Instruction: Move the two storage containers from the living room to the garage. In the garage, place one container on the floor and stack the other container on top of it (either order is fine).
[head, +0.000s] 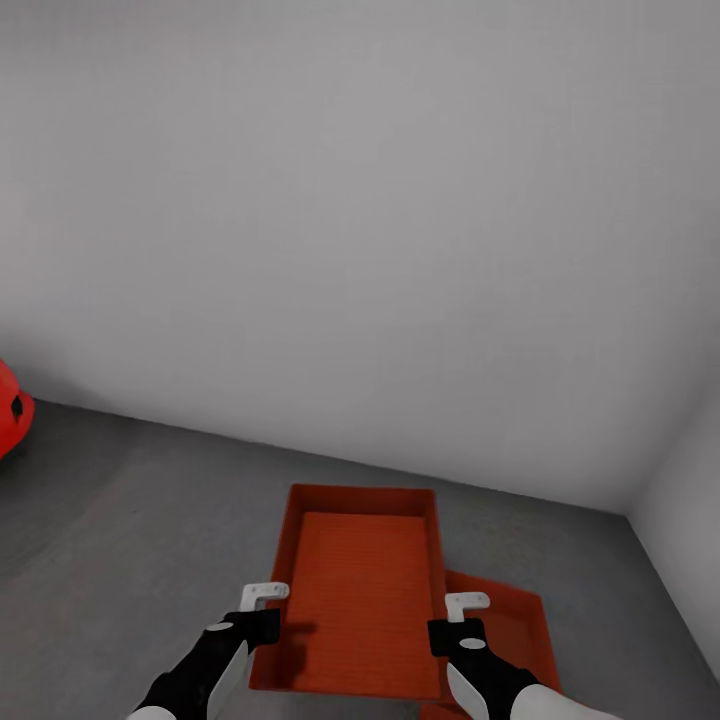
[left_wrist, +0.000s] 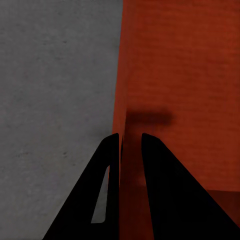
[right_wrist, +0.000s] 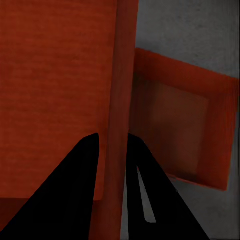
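The stacking step is in hand. Both arms carry one bin (head: 365, 590) above the garage floor (head: 130, 520), near the corner where the grey walls (head: 400, 200) meet. The left tool (head: 265, 593) is clamped on the bin's left wall, one finger each side, and the right tool (head: 467, 603) grips its right wall the same way. The second bin (head: 510, 625) lies on the floor below, offset to the right and partly covered by the carried one. The next move, as I judge it, calls for shifting the held bin rightward, squaring it over the lower one, then lowering it before letting go.
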